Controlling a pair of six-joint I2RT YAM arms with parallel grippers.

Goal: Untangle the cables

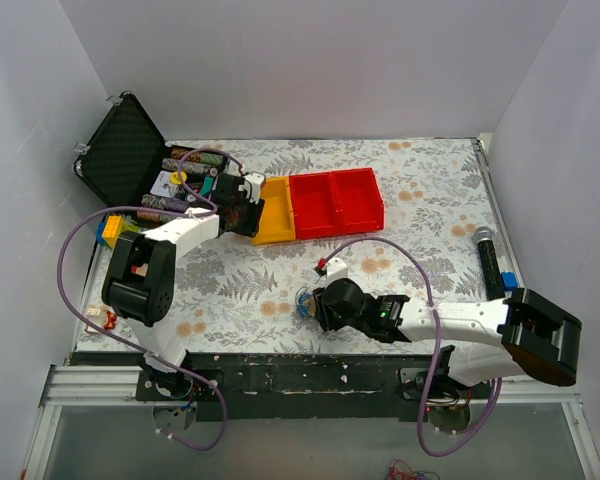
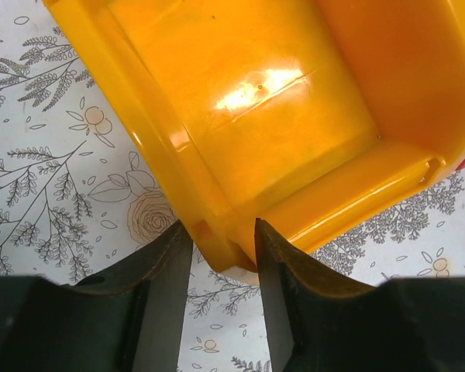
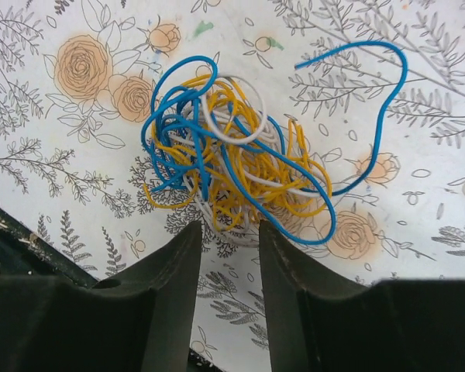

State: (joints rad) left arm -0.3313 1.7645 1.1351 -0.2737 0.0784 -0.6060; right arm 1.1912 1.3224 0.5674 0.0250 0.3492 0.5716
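The cables (image 3: 232, 155) lie in one tangled clump of blue, tan-yellow and white wires on the flowered cloth, with a blue end looping out to the right. In the top view the cables (image 1: 305, 300) show as a small clump near the front middle. My right gripper (image 3: 230, 229) is open and empty, its tips just short of the clump's near edge; it also shows in the top view (image 1: 318, 305). My left gripper (image 2: 223, 229) is closing round a corner of the yellow bin (image 2: 279, 116), far from the cables, at the back left (image 1: 252, 210).
The yellow bin (image 1: 273, 222) sits skewed beside two red bins (image 1: 335, 200). An open black case (image 1: 120, 150) and small items (image 1: 190, 180) are at the back left. A microphone (image 1: 488, 260) lies at the right edge. The table's front edge is close behind the right gripper.
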